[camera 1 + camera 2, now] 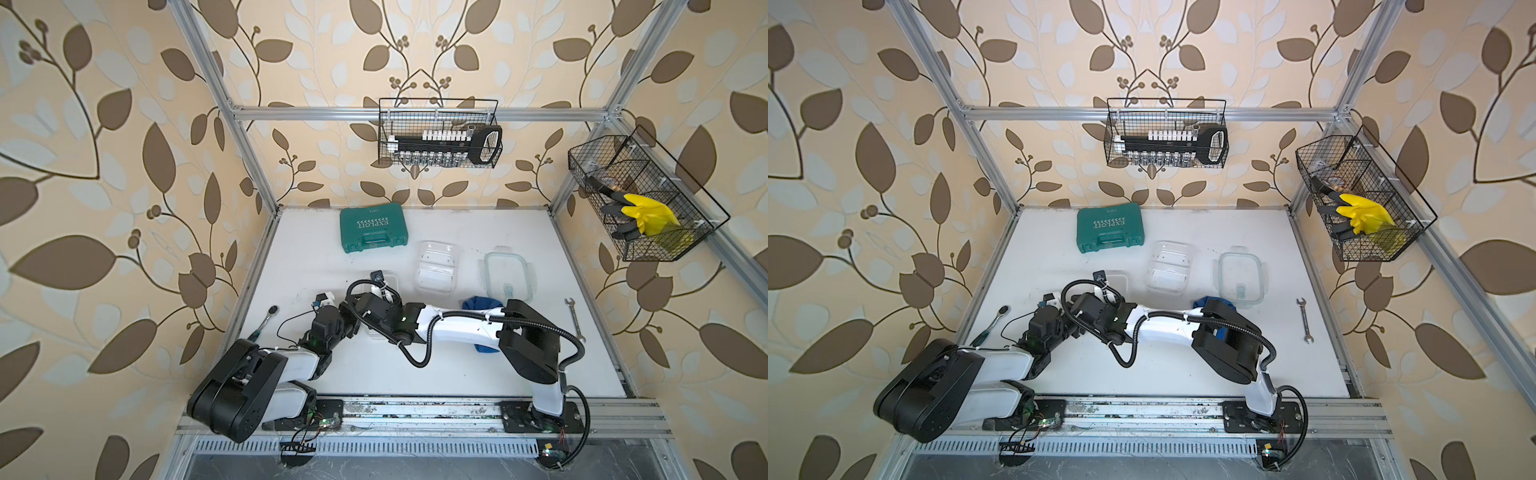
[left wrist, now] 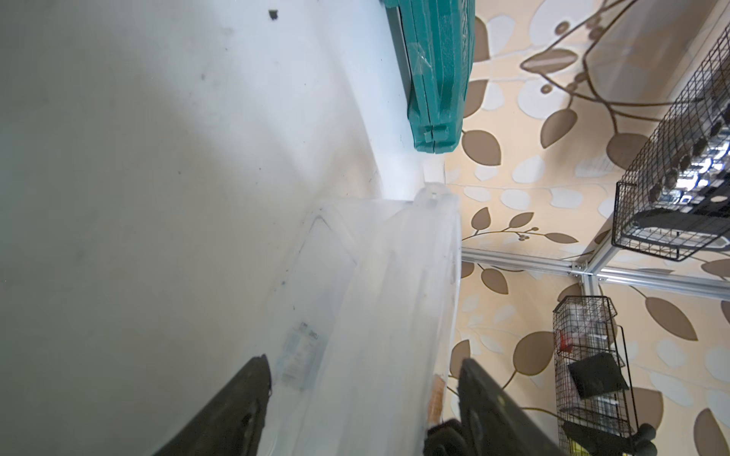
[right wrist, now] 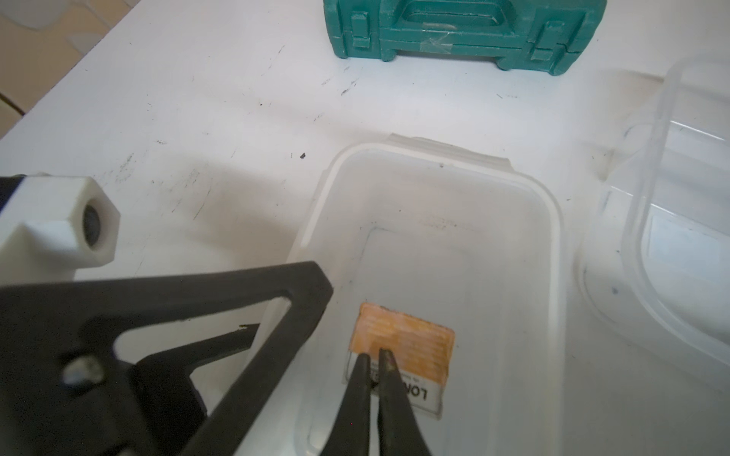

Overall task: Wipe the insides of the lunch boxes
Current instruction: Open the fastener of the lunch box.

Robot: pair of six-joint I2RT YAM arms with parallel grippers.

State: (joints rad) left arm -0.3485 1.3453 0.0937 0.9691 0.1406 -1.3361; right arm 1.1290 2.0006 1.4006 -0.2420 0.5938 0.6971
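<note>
Risk of clear rounded-rectangle plastic lunch box at frame centre skidding: left gripper spread astride its wall, right gripper clenched empty, blue cloth unheld.

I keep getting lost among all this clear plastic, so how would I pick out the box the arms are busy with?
Start at the teal case at the back of the white table. Just in front of it, where the two arms meet, sits an open clear lunch box. Unlike the clear tub beside it, it shows an orange label at its bottom.
</note>
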